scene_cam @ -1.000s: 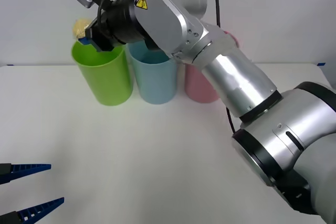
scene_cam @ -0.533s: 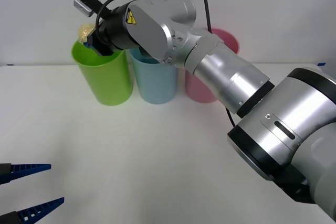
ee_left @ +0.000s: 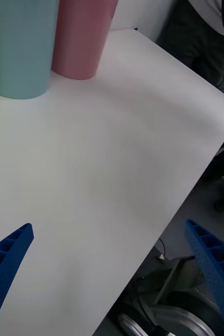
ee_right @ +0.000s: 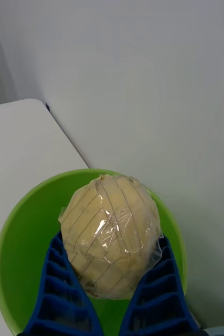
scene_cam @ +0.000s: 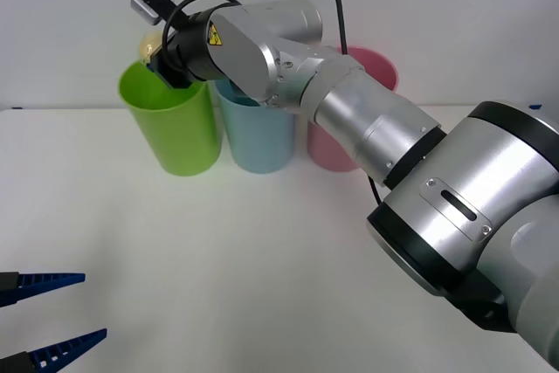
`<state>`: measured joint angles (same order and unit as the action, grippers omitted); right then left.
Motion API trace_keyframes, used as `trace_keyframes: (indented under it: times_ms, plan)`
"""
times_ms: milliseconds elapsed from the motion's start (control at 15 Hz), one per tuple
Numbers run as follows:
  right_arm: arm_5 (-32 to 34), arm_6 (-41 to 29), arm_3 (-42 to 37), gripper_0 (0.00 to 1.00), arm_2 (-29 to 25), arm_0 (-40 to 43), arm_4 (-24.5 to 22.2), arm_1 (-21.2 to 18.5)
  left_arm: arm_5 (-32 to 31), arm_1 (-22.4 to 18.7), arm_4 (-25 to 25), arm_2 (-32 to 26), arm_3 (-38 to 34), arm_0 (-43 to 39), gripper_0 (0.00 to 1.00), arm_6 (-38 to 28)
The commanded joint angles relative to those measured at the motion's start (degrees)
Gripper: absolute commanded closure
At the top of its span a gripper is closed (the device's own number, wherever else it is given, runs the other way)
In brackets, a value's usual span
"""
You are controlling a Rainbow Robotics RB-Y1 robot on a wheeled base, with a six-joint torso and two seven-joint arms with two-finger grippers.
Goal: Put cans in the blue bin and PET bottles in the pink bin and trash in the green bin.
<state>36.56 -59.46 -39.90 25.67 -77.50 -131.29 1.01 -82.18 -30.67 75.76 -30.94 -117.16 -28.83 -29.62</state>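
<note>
1. My right gripper (ee_right: 109,294) pinches the trash (ee_right: 110,236), a pale yellowish, wrinkly ball in clear film, directly over the open mouth of the green bin (scene_cam: 173,127).
2. Since a second ago, my right arm has reached farther over the bin, and the ball sits deeper behind the wrist.
3. A yellow warning triangle (scene_cam: 212,35) marks my wrist.
4. My left gripper (scene_cam: 54,309) rests spread open, low over the white table (scene_cam: 262,251).

Open white table (scene_cam: 218,259) before bins
</note>
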Motion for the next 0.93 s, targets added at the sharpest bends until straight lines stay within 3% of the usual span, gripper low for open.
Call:
trace_keyframes:
  times_ms: [67,333,933]
  plan:
    - [-0.09,-0.04,0.00,1.00,0.69,0.16,-0.19,-0.01,0.00,0.00,0.00,0.00,0.00,0.00,0.00,0.00]
    - [-0.09,-0.48,0.00,1.00,3.33,0.07,1.13,-0.01,0.00,0.00,0.00,0.00,0.00,0.00,0.00,0.00]
    - [-0.09,-0.74,0.00,1.00,3.51,0.16,0.95,-0.01,0.00,0.00,0.00,0.00,0.00,0.00,0.00,0.00]
